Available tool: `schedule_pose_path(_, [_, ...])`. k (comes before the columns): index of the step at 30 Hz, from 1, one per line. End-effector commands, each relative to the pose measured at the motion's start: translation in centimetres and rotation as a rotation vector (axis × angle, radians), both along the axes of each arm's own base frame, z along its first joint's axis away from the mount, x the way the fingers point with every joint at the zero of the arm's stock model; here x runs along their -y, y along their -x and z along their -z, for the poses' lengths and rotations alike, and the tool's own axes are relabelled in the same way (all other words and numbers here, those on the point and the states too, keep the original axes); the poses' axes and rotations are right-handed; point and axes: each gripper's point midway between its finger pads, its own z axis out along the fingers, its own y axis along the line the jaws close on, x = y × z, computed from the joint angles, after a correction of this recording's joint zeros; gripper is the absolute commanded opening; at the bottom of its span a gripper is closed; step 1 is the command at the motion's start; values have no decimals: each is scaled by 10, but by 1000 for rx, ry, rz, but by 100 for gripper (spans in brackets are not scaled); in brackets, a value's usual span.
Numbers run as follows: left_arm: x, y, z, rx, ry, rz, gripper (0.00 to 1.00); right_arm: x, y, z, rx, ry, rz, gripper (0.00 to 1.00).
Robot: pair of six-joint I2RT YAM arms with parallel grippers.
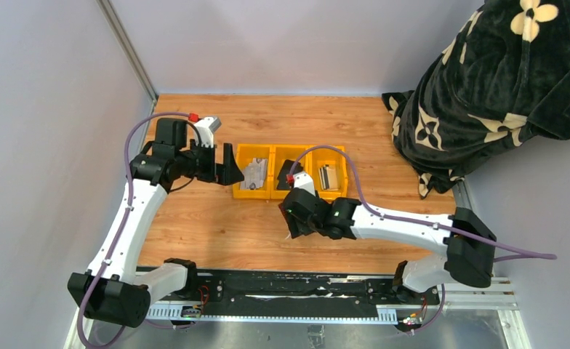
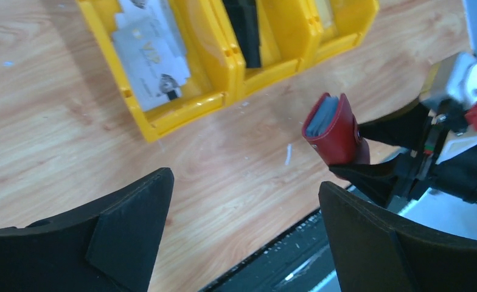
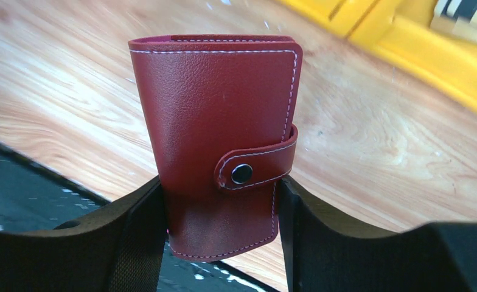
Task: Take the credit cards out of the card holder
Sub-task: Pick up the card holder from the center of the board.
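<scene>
**A:** Where is the card holder (image 3: pixel 218 140) found?

**B:** It is held upright in the right gripper (image 3: pixel 219 190), whose fingers are closed partway against its lower sides. It is lifted clear of the table (image 2: pixel 53 140), just in front of the yellow tray (image 2: pixel 181 112). The snap tab (image 3: pixel 254 164) is seen fastened.

**A:** And the left gripper (image 2: pixel 245 182)?

**B:** It is spread fully wide near the tray's left end, and nothing is held in it.

**A:** Are any cards seen?

**B:** A silvery card (image 2: pixel 148 55) and a dark card (image 2: pixel 245 30) are seen lying in the tray. Whether any are left in the grey sleeves cannot be told, since only a narrow edge is shown.

**A:** What could go wrong from here?

**B:** Only the lower part of smooth leather is pinched, so the holder could be twisted or dragged out of the grip if the tab is tugged sideways. While the tab is fastened, the sleeves cannot be reached. If the holder is squeezed too hard, any cards inside could be pinned.
</scene>
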Motion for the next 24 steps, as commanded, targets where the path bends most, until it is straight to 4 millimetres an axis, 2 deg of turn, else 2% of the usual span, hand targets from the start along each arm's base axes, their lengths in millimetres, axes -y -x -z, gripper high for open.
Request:
schedule_pose_path(1, [31, 25, -9, -53, 141, 111, 100, -28, -13, -71, 136, -171, -25, 62])
schedule_pose_path(5, [49, 39, -11, -90, 210, 174, 100, -48, -16, -114, 196, -296, -64, 63])
schedule_pose_path(9, [59, 45, -22, -109, 280, 198, 100, -63, -16, -144, 238, -391, -101, 63])
schedule_pose_path(16, [72, 49, -53, -75, 397, 217, 100, -83, -13, -172, 265, -469, -156, 63])
schedule_pose_path(20, [76, 50, -57, -82, 414, 228, 96, -92, -12, -182, 277, -496, -176, 63])
schedule_pose_path(24, [76, 47, -52, -92, 408, 210, 86, -101, -10, -190, 285, -509, -202, 63])
